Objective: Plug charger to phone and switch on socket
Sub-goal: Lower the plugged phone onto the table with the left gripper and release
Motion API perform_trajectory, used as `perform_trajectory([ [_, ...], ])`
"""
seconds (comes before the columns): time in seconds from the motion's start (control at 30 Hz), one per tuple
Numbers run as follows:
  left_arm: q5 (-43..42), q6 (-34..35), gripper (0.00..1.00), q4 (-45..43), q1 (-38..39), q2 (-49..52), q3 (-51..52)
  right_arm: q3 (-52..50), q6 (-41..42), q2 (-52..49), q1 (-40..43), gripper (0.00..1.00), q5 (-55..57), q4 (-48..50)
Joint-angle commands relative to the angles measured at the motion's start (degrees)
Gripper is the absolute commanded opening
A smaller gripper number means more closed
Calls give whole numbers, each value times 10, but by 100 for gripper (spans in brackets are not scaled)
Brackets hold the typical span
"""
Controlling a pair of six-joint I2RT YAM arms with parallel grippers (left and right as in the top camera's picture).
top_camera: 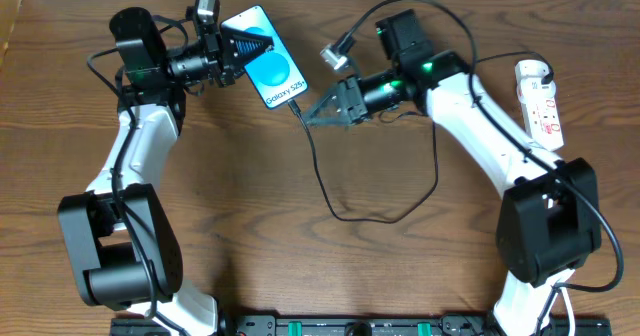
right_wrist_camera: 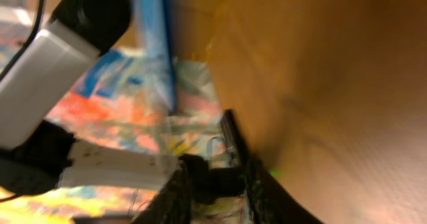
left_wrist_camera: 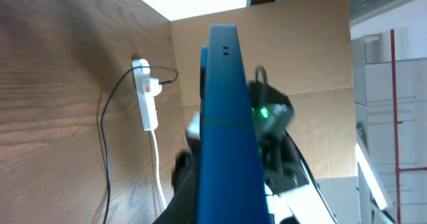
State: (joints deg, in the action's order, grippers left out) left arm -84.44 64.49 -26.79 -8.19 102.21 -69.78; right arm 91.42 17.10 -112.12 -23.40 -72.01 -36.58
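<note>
The phone (top_camera: 272, 64), its blue-cyan screen up, is lifted at the table's back left with my left gripper (top_camera: 248, 46) shut on its upper end. In the left wrist view its blue edge (left_wrist_camera: 227, 117) fills the middle. The charger's small plug tip (top_camera: 297, 105) sits at the phone's lower end. Its black cable (top_camera: 330, 191) loops over the table toward the white socket (top_camera: 545, 111) at the far right, where the white plug (top_camera: 533, 73) sits. My right gripper (top_camera: 312, 116) is at the plug tip (right_wrist_camera: 220, 174), fingers slightly apart, just clear of it.
The socket (left_wrist_camera: 145, 94) and its white cord also show in the left wrist view, with a cardboard wall (left_wrist_camera: 300, 44) behind. A black rail (top_camera: 330, 326) runs along the table's front edge. Arm cables loop above the right wrist (top_camera: 345, 41).
</note>
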Motion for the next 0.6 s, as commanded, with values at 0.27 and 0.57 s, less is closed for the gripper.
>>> perform_trajectory([
  [0.27,75,-53,7,117,-3,-8,23,7,-39,20,134,31,101,-95],
  [0.57,276,-349,7,461,82,27,23,7,-93,20,122,30,290,-204],
])
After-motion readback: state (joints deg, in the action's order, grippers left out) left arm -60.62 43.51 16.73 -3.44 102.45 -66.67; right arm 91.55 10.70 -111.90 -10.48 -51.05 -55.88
